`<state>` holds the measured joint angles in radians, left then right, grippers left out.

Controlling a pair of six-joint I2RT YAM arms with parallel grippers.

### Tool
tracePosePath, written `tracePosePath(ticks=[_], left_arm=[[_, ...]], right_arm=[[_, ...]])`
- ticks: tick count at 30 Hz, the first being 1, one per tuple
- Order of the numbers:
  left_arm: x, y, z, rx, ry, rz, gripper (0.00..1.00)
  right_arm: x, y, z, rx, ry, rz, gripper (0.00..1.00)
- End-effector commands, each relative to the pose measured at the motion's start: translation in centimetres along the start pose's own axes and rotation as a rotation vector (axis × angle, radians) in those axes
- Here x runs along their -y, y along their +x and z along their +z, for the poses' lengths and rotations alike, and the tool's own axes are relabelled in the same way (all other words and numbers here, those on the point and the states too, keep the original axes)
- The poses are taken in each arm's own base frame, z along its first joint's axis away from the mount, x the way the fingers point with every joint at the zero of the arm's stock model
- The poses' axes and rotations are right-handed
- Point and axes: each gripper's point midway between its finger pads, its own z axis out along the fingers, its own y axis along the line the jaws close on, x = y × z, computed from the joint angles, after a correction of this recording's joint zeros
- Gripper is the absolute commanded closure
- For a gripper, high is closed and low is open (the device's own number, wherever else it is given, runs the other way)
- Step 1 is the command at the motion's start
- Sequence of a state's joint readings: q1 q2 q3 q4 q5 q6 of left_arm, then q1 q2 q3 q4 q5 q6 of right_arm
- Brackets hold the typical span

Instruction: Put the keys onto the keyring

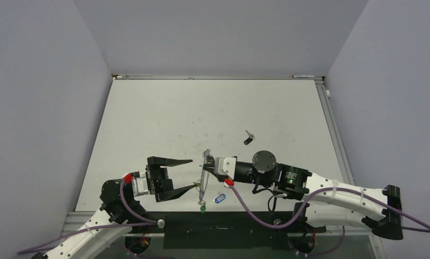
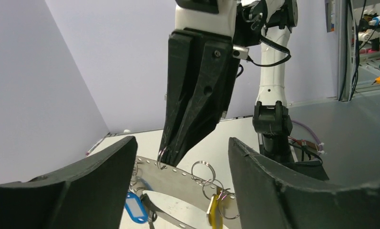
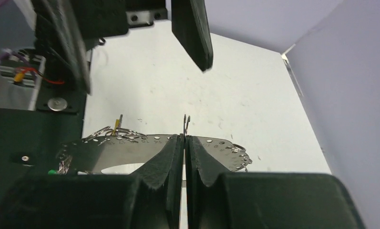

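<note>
The keyring [image 2: 178, 183] is a flat grey metal band with holes along its edge and small split rings through them; it shows edge-on in the top view [image 1: 203, 175]. My right gripper [image 3: 184, 138] is shut on a small split ring [image 2: 161, 156] at the band's rim. My left gripper [image 1: 193, 174] is open, its fingers [image 2: 107, 167] pointing at the band and apart from it. A blue tag [image 2: 136, 207] and a yellow key [image 2: 212, 209] hang from the band. A green tag [image 1: 203, 207] hangs from its near end, and another blue tag [image 1: 219, 198] lies on the table to its right. A black key [image 1: 248, 139] lies loose on the table.
The white table [image 1: 164, 118] is walled by grey panels on three sides. Its near edge meets a black rail [image 1: 223, 229] by the arm bases. The right arm's body [image 1: 288, 181] stretches across the near right.
</note>
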<state>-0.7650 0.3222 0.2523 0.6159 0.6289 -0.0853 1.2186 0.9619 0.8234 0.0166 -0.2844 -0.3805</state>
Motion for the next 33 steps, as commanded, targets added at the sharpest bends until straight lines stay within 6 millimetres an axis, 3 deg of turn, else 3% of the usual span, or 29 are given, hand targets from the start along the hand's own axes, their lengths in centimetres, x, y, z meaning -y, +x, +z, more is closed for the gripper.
tracePosePath(ticks=[1,2,6,13,18,33], left_arm=[[0.0,0.8,-1.1,-0.052,-0.043,-0.018,0.26],[-0.1,0.9,-1.3,-0.061,-0.055,-0.015,0.21],[-0.7,1.5,-2.3,-0.098,-0.125,-0.03,0.22],[-2.2,2.0,-3.5,-0.106,-0.258,-0.075,0.24],[-2.9,2.1,-3.9,-0.106,-0.315,-0.102,0.25],[-3.4,3.6,-3.5,-0.21,-0.343,-0.195,0.3]], right_arm=[[2.4,-1.4,-0.2,0.027,0.171,-0.114,0.95],[2.4,-0.8,-0.1,0.0,0.196,-0.142,0.95],[1.5,0.7,0.2,-0.101,0.256,-0.248,0.95],[2.1,1.8,-1.5,-0.149,0.418,-0.392,0.95],[2.1,1.8,-2.5,-0.167,0.489,-0.484,0.95],[2.3,0.0,-5.3,-0.01,0.548,-0.47,0.95]])
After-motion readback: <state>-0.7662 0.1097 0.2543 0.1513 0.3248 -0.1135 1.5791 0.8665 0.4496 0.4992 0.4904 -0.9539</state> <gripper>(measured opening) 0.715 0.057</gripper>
